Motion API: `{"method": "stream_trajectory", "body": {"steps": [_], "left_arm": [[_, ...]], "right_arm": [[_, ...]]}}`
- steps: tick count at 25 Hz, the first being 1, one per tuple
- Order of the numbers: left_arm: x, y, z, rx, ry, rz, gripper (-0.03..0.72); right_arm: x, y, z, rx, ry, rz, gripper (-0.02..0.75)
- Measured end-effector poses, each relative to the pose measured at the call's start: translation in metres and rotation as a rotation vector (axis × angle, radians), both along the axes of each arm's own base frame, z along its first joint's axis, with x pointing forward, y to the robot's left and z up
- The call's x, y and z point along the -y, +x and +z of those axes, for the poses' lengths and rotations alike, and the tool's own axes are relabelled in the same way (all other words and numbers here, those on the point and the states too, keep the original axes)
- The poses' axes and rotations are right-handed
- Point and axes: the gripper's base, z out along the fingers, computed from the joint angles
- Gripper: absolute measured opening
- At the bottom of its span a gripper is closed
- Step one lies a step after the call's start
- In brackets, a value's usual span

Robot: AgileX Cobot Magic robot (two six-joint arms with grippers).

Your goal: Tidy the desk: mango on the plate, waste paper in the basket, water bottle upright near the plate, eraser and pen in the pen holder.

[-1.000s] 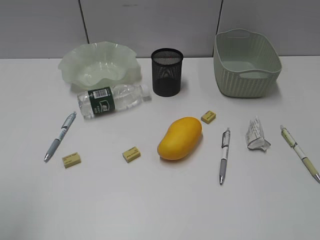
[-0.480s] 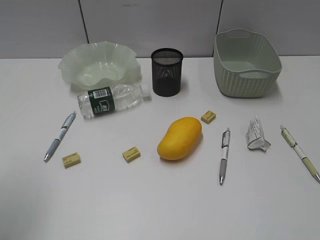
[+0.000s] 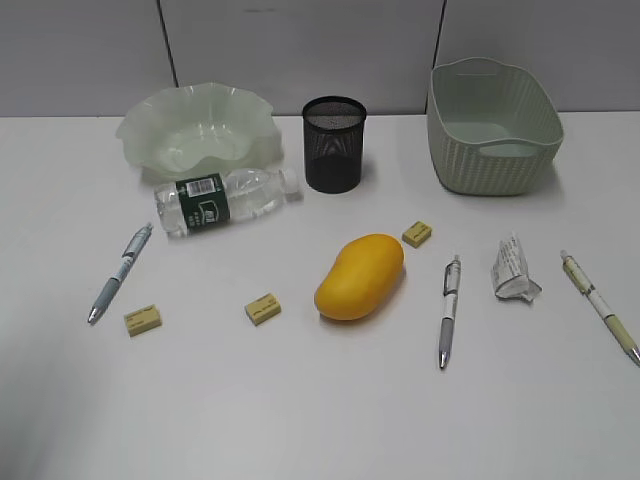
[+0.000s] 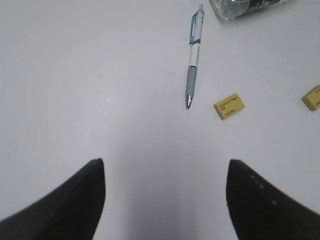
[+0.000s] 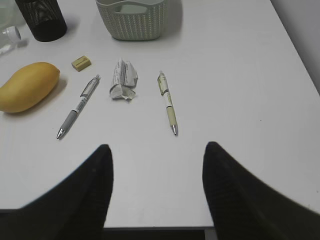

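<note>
- Pale green and ruffled, the plate [image 3: 197, 130] sat empty at the back left of the worktop [image 3: 320, 400], with the water bottle [image 3: 225, 201] lying on its side just in front of it.
- The left end effector [image 4: 165, 200] hung released over bare worktop, short of the blue pen [image 4: 193, 52] and a yellow eraser [image 4: 229, 105].
- The pen holder [image 3: 334, 143] stood at back centre; the mango [image 3: 360, 276] lay in the middle, apart from everything.
- The right end effector [image 5: 157, 195] was likewise released, with the waste paper [image 5: 123, 80] between two pens, grey [image 5: 77, 107] and cream [image 5: 167, 101], and the basket [image 5: 132, 19] beyond.
- Risk, as I judged it: the smooth oval mango could roll or slip from a pinch; the lying bottle could roll when nudged.
- Nothing had shifted since the earlier frames.
</note>
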Motion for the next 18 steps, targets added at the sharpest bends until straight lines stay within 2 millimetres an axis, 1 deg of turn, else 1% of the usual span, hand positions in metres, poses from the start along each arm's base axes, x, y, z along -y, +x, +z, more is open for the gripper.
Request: {"method": "stream_trajectory", "body": {"steps": [7, 10, 16, 18], "left_arm": [[0.000, 0.019, -0.017, -0.050, 0.013, -0.011, 0.571], [0.000, 0.028, -0.018, -0.059, 0.022, -0.022, 0.571], [0.000, 0.057, -0.001, -0.024, 0.025, -0.028, 0.571], [0.001, 0.066, 0.003, -0.037, 0.023, -0.033, 0.571]], "right_arm": [[0.000, 0.000, 0.000, 0.000, 0.000, 0.000, 0.459], [0.000, 0.000, 0.000, 0.000, 0.000, 0.000, 0.459], [0.000, 0.000, 0.000, 0.000, 0.000, 0.000, 0.459], [0.000, 0.000, 0.000, 0.000, 0.000, 0.000, 0.459]]}}
